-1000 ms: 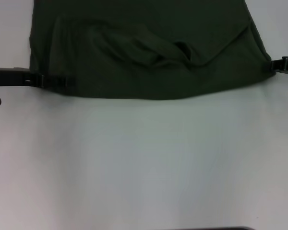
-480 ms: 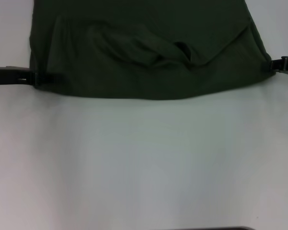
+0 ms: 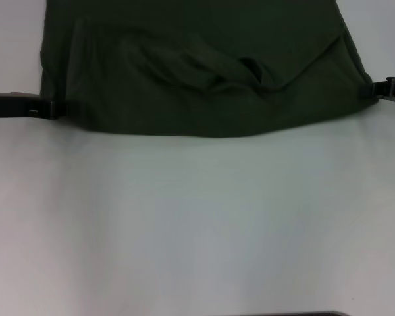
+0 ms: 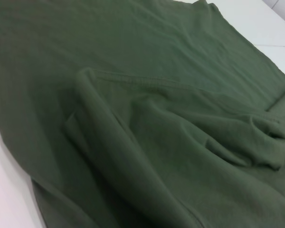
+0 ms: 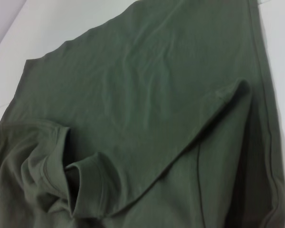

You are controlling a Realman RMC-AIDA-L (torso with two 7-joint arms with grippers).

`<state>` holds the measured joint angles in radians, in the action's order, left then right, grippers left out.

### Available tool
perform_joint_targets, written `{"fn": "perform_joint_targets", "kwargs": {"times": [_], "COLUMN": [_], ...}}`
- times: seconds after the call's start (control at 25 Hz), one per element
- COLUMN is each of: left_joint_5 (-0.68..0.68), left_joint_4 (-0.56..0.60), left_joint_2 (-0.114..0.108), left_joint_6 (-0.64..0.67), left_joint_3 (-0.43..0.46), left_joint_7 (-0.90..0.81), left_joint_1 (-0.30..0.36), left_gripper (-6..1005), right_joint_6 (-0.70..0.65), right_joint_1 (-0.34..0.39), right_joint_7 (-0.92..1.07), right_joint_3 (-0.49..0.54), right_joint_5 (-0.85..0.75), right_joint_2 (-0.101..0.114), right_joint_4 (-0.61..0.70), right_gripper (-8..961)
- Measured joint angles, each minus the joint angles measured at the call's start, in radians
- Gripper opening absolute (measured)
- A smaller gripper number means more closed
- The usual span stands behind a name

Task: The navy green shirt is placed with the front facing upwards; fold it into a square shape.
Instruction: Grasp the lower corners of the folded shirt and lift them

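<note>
The shirt (image 3: 204, 66) lies on the white table (image 3: 197, 224), plain green side up, its sleeves and ribbed collar (image 5: 83, 185) tucked inward over the body, so the fold looks partly made. My left gripper (image 3: 49, 108) sits at the shirt's left near corner and my right gripper (image 3: 382, 89) at its right near corner, one at each end of the near edge, which I judge suits lifting that edge evenly. Whether either gripper is parted or clamped on cloth, I cannot tell.
</note>
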<state>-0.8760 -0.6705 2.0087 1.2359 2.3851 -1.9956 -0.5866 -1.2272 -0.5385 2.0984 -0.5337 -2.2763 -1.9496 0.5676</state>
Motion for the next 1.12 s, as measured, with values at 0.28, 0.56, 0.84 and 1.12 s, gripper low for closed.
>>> {"fn": "perform_joint_targets", "kwargs": {"times": [0.28,0.56,0.84,1.12], "left_joint_5": [0.006,0.012,0.009,0.01], "left_joint_4": [-0.003,-0.024,-0.083,-0.133], "left_joint_2": [-0.003,-0.012,-0.013,-0.014], "left_joint_6": [0.012,0.117,0.243,0.399], "left_joint_3": [0.0,0.01,0.015,0.038], "left_joint_7": [-0.001,-0.004,-0.013,-0.013], "left_joint_1": [0.004,0.027,0.071,0.125], "left_gripper": [54,44,44,45], "right_joint_6": [-0.004,-0.084,-0.18,-0.28], "right_joint_1": [0.002,0.026,0.078,0.138], "right_joint_7": [-0.01,-0.06,-0.089,-0.128], "right_joint_3": [0.0,0.024,0.056,0.073], "right_joint_5": [0.0,0.0,0.002,0.003], "right_joint_2": [0.0,0.004,0.0,-0.005], "right_joint_4": [0.0,0.001,0.052,0.078], "right_gripper": [29,30,30,29]}}
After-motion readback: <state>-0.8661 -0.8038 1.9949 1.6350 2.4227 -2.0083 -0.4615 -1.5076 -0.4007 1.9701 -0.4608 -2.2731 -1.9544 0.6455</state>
